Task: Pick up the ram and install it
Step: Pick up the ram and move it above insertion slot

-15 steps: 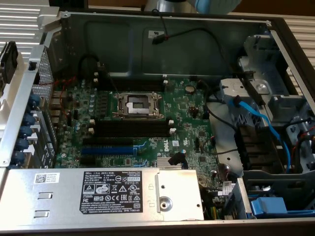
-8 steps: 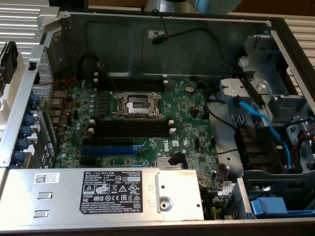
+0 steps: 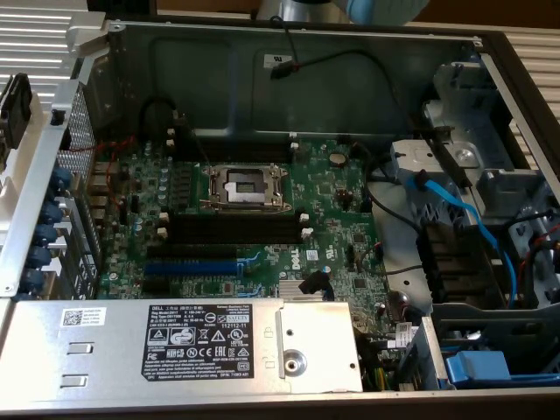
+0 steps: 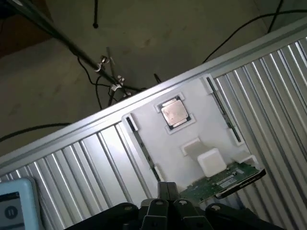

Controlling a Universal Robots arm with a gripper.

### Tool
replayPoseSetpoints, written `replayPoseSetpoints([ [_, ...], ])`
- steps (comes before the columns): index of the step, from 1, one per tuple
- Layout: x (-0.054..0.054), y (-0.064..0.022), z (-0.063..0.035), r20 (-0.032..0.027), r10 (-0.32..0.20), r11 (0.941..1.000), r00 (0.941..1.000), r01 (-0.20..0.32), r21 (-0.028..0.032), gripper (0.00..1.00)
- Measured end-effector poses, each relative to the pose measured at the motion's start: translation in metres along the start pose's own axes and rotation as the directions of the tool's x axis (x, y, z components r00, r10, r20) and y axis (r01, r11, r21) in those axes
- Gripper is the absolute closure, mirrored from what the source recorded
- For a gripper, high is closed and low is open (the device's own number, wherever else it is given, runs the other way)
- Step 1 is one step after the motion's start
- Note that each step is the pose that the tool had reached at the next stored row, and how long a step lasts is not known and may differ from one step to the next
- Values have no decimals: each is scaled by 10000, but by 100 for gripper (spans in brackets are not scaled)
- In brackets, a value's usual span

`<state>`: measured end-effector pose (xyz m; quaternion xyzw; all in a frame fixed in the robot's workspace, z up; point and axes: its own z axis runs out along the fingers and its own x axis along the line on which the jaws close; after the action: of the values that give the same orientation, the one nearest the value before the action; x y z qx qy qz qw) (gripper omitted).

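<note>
- The computer case (image 3: 289, 61) lies open, with the green motherboard (image 3: 332, 197) facing up in the middle of the exterior view.
- Near the middle of the board sits the square processor socket (image 3: 245, 185) in its metal frame.
- At six o'clock from the socket run the black memory slots (image 3: 232, 229), side by side, with white clips at their ends.
- The blue slot (image 3: 192, 267) lies at about seven o'clock from the socket, just past the black ones.
- The grey power supply (image 3: 175, 341), with its black label, fills the six-to-eight o'clock part of the exterior view, and the blue cables (image 3: 468, 223) trail down at three o'clock.
- A bit of the arm (image 3: 376, 9) shows at about one o'clock, above the case's far wall.
- In the wrist view the claw (image 4: 167, 188) hangs over a white tray (image 4: 153, 129), which lies on the ribbed metal worktop (image 4: 273, 81).
- The claw's fingers are pressed together and I see nothing clamped in them.
- The ram (image 4: 225, 179) stands in the tray as thin sticks along the two long sides. The fingers hang well clear of it.
- The same tray holds a processor chip (image 4: 173, 113) in its own recess, and a white block (image 4: 211, 162) sits between the chip and a green expansion card.
- Past the worktop's edge is the floor (image 4: 192, 38), with black leads trailing over it.
</note>
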<state>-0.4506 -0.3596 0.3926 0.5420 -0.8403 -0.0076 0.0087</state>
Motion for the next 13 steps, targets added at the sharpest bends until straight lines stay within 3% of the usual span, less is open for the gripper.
replayPoseSetpoints([
  [3,0,0,0,-12,-539,9985,9985,539,3,90],
  [7,0,0,0,-29,-1272,9919,9919,1272,6,90],
  [13,0,0,0,-54,-2343,9722,9721,2343,9,90],
])
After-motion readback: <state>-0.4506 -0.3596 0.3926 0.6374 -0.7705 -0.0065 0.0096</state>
